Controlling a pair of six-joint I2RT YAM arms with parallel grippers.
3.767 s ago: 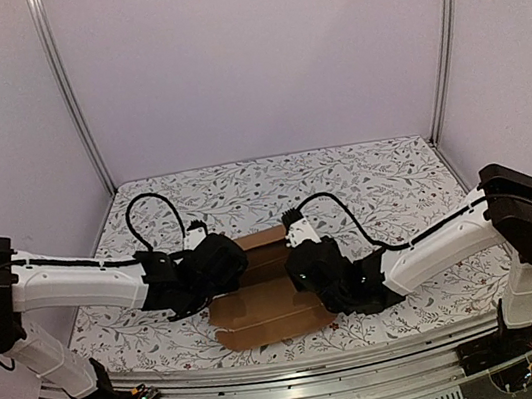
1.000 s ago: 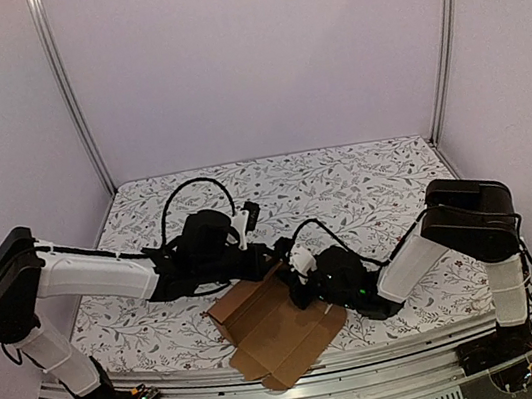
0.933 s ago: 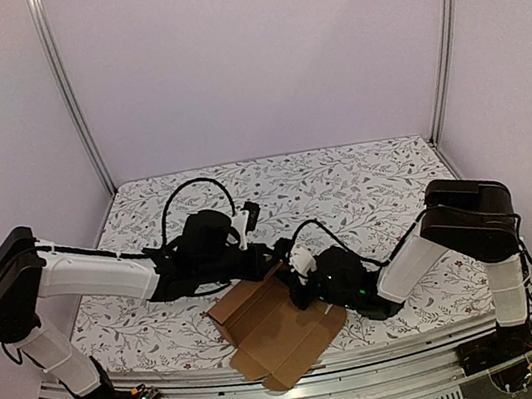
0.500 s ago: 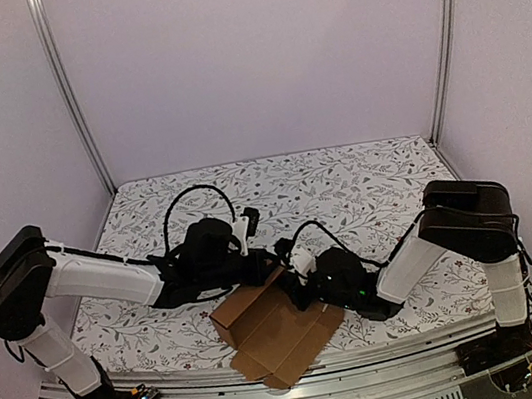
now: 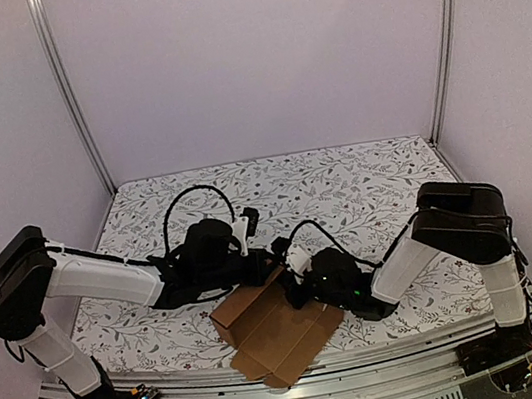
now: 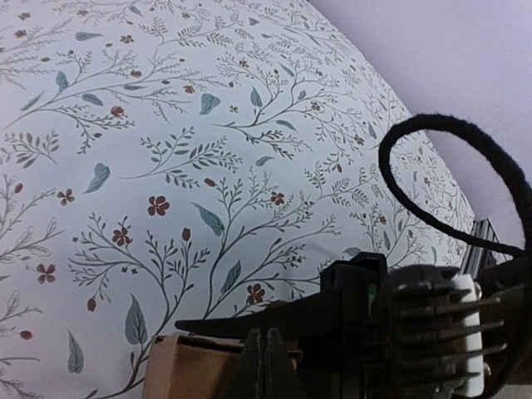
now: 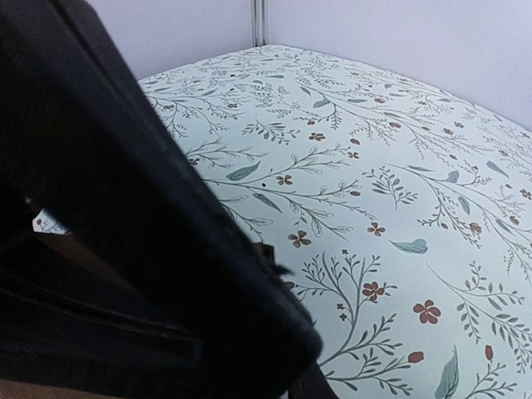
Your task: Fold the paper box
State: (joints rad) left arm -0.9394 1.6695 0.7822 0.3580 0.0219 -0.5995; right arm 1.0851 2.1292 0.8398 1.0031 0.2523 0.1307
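The paper box (image 5: 286, 336) is brown cardboard, half raised near the table's front edge, with one wall standing up at its left rear (image 5: 247, 302) and flaps spread flat toward me. My left gripper (image 5: 267, 266) reaches in from the left to the box's rear top edge. In the left wrist view its fingertips (image 6: 266, 366) are pressed together, shut, just in front of the cardboard rim (image 6: 187, 370). My right gripper (image 5: 296, 291) sits low at the box's right rear corner, close to the left one. Whether its jaws are open or shut does not show. A dark mass (image 7: 125, 249) fills the right wrist view.
A floral tablecloth (image 5: 365, 184) covers the table. Metal posts (image 5: 66, 89) stand at the back corners, with lilac walls all round. A metal rail (image 5: 307, 395) runs along the near edge. A black cable loop (image 6: 399, 191) arches over the right arm's wrist.
Over the last few seconds the box has turned at an angle. The left gripper has moved to the right. The right arm has moved lower.
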